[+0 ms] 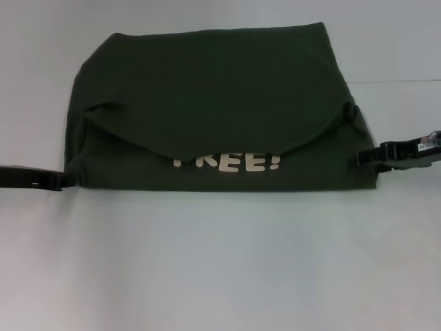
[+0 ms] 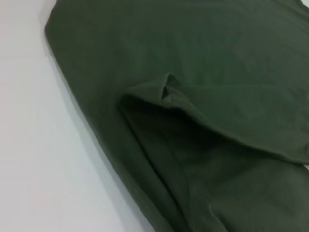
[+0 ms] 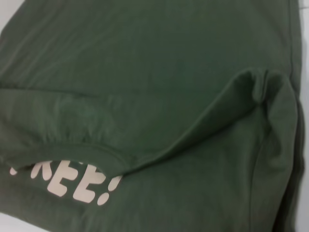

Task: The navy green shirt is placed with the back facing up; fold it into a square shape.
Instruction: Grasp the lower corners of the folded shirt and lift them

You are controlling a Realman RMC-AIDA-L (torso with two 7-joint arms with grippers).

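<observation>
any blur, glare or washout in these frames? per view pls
Head view: soft overall, white table washed out, no hard shadows; navy green shirt dark, lettering readable. Left wrist view: folds soft. Right wrist view: lettering slightly blurred.

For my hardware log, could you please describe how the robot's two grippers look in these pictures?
Both are black, slim and elongated. The left gripper is plain matte black. The right gripper has a bulkier black body, with a small multicoloured patch at its outer end. No cables are visible.
</observation>
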